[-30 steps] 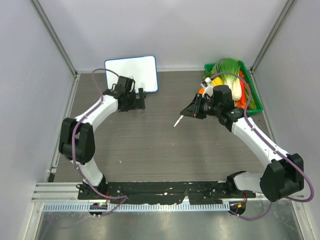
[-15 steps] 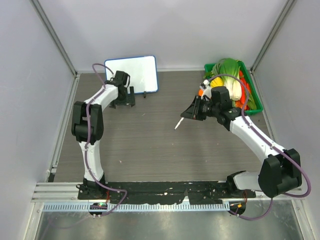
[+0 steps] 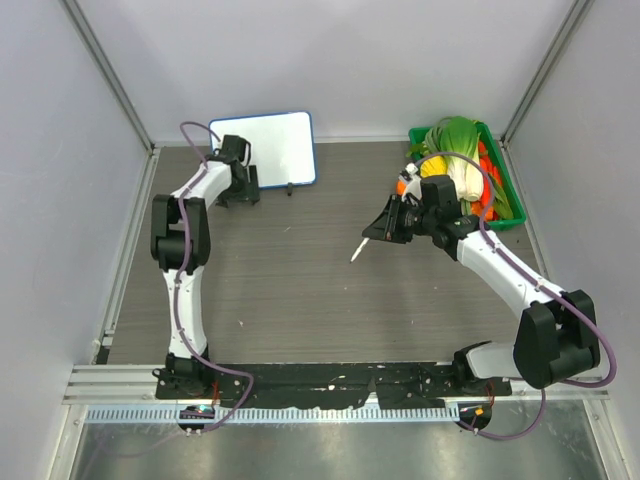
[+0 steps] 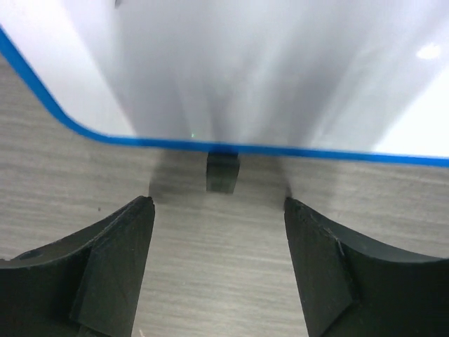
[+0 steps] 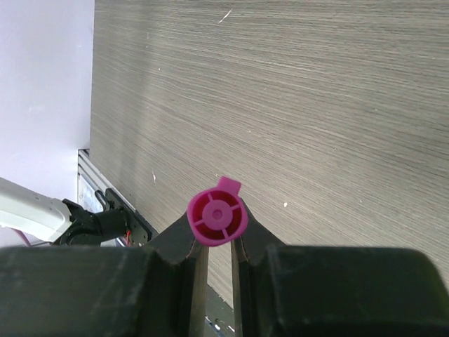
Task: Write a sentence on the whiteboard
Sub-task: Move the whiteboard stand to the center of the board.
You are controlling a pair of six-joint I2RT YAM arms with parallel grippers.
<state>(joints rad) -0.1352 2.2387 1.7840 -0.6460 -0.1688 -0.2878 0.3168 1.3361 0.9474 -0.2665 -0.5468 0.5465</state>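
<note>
Between the two black fingers (image 4: 112,267) of my left gripper (image 4: 217,210) I see bare table (image 4: 210,281) and one small black foot (image 4: 223,173) of the whiteboard (image 4: 280,70). The fingers are spread wide and hold nothing. They sit just in front of the board's bottom edge and do not touch it. The board has a thin blue frame and a rounded corner. Its face looks plain white and shiny.

From the top camera, the board stands at the back left of the table, right by the back wall. The left gripper is at its near left corner.

My right gripper (image 5: 216,246) is pinching a marker (image 5: 217,219). I look straight at its round pink end. From above, the marker points down and to the left over the middle of the table, well apart from the board.

A green basket (image 3: 512,208) sits at the back right corner. It is full of veggies: a big leafy green one (image 3: 455,135), something yellow (image 3: 437,162) and some orange ones (image 3: 487,185). The right arm's wrist is just beside it.
</note>
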